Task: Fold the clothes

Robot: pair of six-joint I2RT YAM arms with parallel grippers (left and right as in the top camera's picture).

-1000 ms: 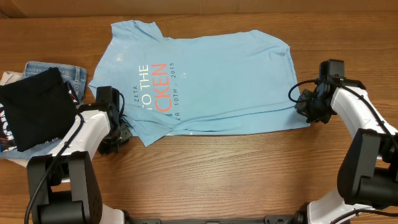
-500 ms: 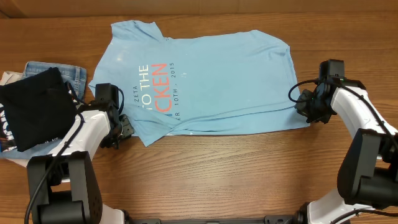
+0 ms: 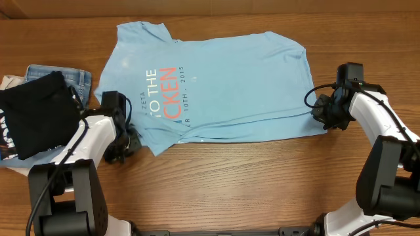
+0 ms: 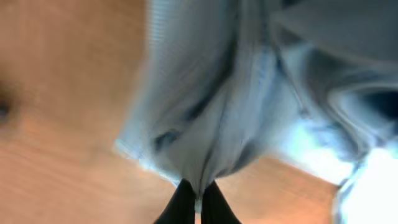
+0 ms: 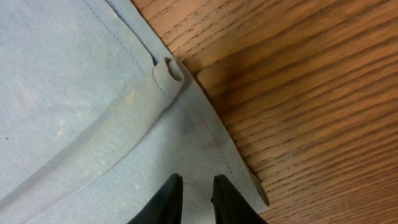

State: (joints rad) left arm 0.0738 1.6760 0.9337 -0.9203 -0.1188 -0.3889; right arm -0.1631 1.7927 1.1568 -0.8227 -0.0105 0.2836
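The wooden surface [image 3: 230,177] carries the sky-blue T-shirt [image 3: 243,85], spread flat; its long axis runs across from left to right, sleeve end left, hem right; the left claw [image 4: 198,199] is clenched on its near left corner; the right claw [image 5: 194,186] is part open over the hem's near corner.

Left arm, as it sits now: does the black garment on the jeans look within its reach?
Probably yes: the black garment lies uncovered, close beside the left gripper, with nothing between them. But that gripper is shut on the corner of the T-shirt, so it would have to let go first.
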